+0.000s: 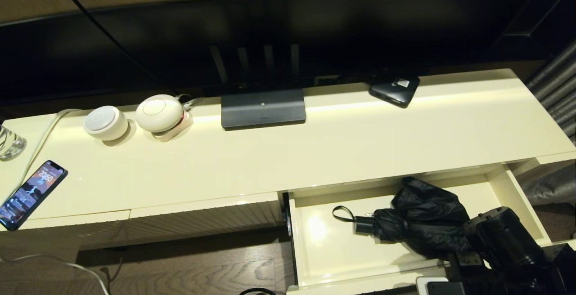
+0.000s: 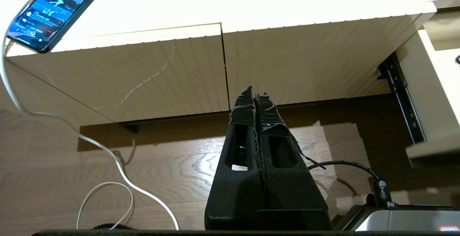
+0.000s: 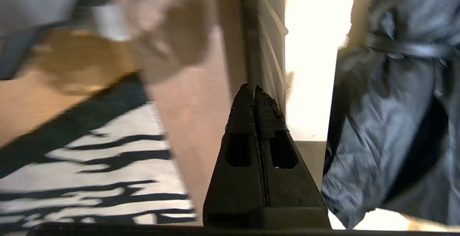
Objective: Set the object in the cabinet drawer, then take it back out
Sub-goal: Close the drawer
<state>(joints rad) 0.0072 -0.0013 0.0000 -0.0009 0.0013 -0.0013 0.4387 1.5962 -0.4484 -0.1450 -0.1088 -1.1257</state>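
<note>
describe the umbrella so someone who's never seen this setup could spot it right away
Find the long cream cabinet under the dark screen; its drawer on the robot's right is pulled open. The umbrella lies inside it: a folded bundle of bunchy black fabric with a short handle and a thin wrist loop. It is the only thing in the drawer, unlike the flat black box on top.

- A home living room is suggested by a long glossy cream TV cabinet [image 1: 360, 137] set on wood-plank flooring [image 1: 189, 272].
- A large dark television screen [image 1: 270, 34] is seen above it.
- A router [image 1: 263, 108], smart speakers [image 1: 105, 122] and a charging phone [image 1: 31, 194] are laid out on top.
</note>
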